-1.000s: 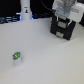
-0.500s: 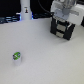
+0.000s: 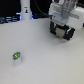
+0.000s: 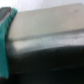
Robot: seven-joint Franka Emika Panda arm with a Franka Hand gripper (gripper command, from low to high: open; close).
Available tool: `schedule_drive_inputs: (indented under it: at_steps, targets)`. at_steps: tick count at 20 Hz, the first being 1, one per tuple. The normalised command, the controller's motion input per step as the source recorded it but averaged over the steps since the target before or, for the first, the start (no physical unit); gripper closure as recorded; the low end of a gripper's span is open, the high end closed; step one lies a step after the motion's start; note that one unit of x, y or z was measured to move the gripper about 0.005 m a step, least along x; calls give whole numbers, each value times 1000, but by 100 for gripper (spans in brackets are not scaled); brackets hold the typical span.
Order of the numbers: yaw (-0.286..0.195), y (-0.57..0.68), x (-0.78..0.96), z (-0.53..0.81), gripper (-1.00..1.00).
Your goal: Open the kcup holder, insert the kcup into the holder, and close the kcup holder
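The kcup (image 3: 16, 56), a tiny whitish pod with a green top, stands on the white table at the exterior view's lower left. The kcup holder (image 3: 63, 34), a black box, is at the upper right, mostly hidden behind my gripper (image 3: 62, 33). The gripper hangs right at the holder with its dark fingers spread apart and nothing between them. The wrist view is blurred. It shows a teal fingertip (image 4: 5, 40) beside a pale surface above a dark face of the holder (image 4: 50, 62). I cannot tell whether a drawer is out.
A tall white bottle-shaped object (image 3: 25, 10) stands at the back of the table, towards the exterior view's left. Dark equipment lines the back edge. The white table (image 3: 45, 60) stretches between the kcup and the holder.
The gripper has shifted only slightly at the holder. The kcup has not moved.
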Motion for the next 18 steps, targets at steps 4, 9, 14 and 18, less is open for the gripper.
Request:
schedule_drive_inputs:
  at_steps: [4, 9, 14, 18]
  targets:
    - [-48, -257, 953, 152, 100]
    - [-54, -275, 929, 170, 100]
    - [-49, -289, 893, 208, 100]
    - [-54, -344, 862, 182, 100]
